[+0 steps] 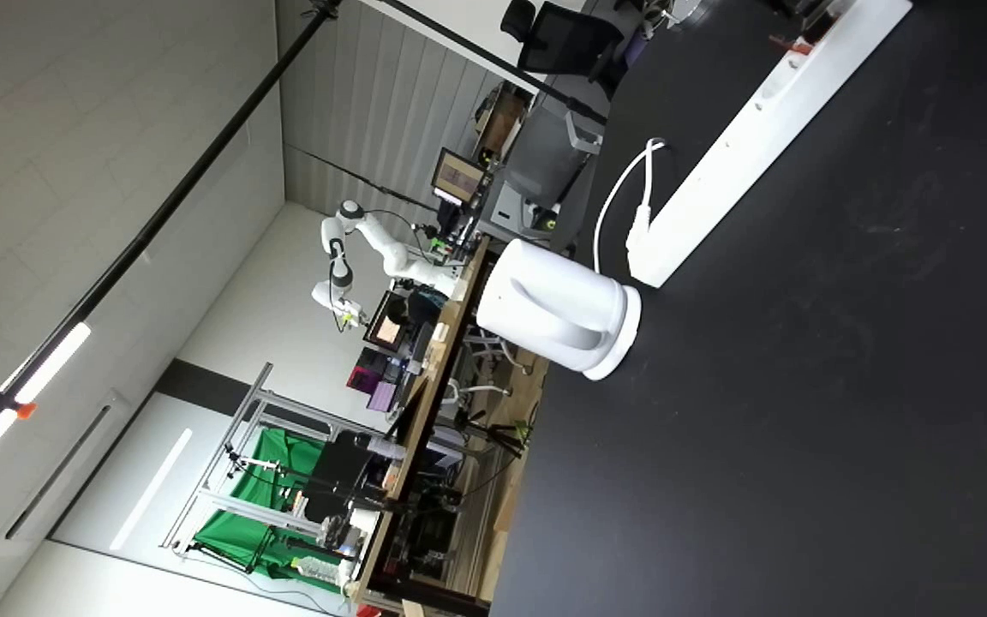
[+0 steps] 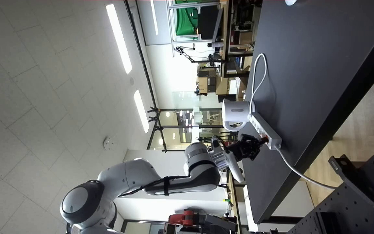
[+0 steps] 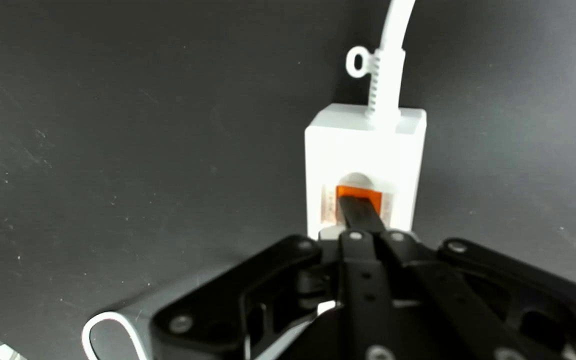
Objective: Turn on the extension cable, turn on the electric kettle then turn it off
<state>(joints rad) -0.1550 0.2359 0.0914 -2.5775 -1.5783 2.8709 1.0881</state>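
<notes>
While closed jaws touch the switch (image 3: 362, 192), the kettle (image 1: 564, 300) stands.

Orange switch (image 3: 363, 191): partly hidden behind gripper (image 3: 359, 205)
Extension cable (image 1: 738, 166): cropped in an exterior view
White object (image 2: 290, 2): cut off, unidentifiable

Kettle (image 1: 545, 291) is plain white with a small grey patch (image 2: 237, 110) on its side, and the power strip (image 1: 763, 141) is white too, same with its cord (image 3: 393, 30). The switch (image 3: 360, 191) though, bright orange! Gripper (image 3: 358, 201) is black with silvery screws, tabletop (image 1: 716, 471) nearly black with pale specks. Robot arm (image 2: 135, 177) is white with dark grey bands, cloth (image 2: 184, 26) vivid green, floor (image 2: 365, 126) light wood grain.
</notes>
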